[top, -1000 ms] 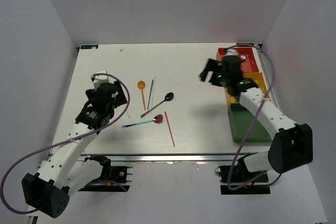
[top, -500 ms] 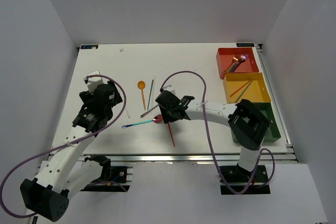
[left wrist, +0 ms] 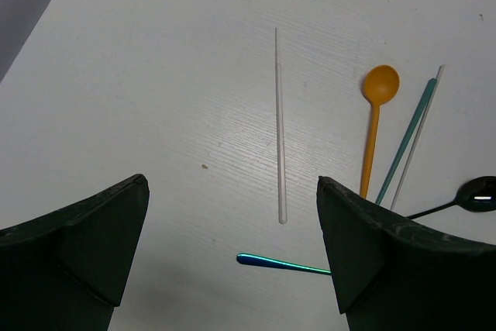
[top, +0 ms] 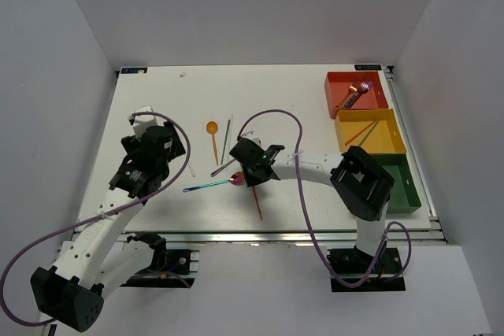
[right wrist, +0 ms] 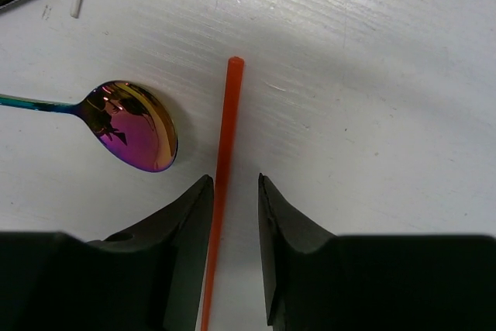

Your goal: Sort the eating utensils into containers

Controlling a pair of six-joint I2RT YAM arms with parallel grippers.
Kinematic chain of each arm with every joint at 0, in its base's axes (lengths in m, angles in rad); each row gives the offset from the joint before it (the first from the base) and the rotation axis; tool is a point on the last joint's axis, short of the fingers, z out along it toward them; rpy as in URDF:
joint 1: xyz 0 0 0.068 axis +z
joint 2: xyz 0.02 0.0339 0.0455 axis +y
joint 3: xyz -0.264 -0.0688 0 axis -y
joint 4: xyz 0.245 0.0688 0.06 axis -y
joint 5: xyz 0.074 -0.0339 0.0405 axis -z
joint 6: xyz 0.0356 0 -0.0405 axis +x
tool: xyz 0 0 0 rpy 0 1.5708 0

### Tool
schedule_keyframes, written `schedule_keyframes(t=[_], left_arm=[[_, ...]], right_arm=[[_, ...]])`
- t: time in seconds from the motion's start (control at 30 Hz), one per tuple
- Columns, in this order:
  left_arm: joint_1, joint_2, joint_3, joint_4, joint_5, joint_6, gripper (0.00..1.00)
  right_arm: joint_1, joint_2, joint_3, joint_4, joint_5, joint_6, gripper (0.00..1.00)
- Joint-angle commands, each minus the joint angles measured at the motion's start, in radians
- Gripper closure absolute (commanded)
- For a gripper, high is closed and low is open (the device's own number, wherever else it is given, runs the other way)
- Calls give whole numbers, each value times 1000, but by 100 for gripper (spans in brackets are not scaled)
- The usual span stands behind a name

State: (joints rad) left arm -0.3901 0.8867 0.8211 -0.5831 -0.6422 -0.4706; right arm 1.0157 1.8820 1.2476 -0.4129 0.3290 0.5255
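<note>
Three trays point(top: 339, 84), seven loose utensils point(top: 213, 127)

You're looking at a white desk point(top: 157, 100) boxed in by plain white walls: the left wall point(top: 47, 76), the back wall point(top: 252, 5) and the right wall point(top: 465, 76). A metal rail point(top: 260, 235) runs along the desk's near edge, and a side rail point(top: 413, 147) runs down its right edge. A small dark tag point(top: 132, 70) sits at the far left corner, and a second tag point(top: 368, 66) at the far right. Just right of the first tag you'll spot a faint mark point(top: 183, 75). In the left wrist view a tiny dark speck point(left wrist: 204, 166) lies on the white surface. The right wrist view shows fine grain lines point(right wrist: 387, 75) running across it.
</note>
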Motion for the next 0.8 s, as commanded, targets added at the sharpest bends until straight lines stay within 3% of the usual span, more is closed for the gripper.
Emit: schedule_keyframes(t=[0.0,0.13,0.3,0.33,0.5,0.6,0.77], left_arm=[[3,-6,26,9,15,10,2],[3,-6,26,11,21,13,2],[3,-6,24,12,26,15,2],[3,-5,24,14,27,15,2],[3,-3,21,16,35,16,2],[3,-2,23,19,42,20,2],[3,0,21,22,52,24,2]], right_arm=[[6,26,21,22,-10,18,65],[7,42,21,28,-12,16,70],[6,66,16,20,10,18,89],[1,66,9,14,18,28,100],[-49,-21,-65,26,12,53,100],[-120,-170,-151,98,-48,56,100],[-444,-514,-344,244,-148,90,100]])
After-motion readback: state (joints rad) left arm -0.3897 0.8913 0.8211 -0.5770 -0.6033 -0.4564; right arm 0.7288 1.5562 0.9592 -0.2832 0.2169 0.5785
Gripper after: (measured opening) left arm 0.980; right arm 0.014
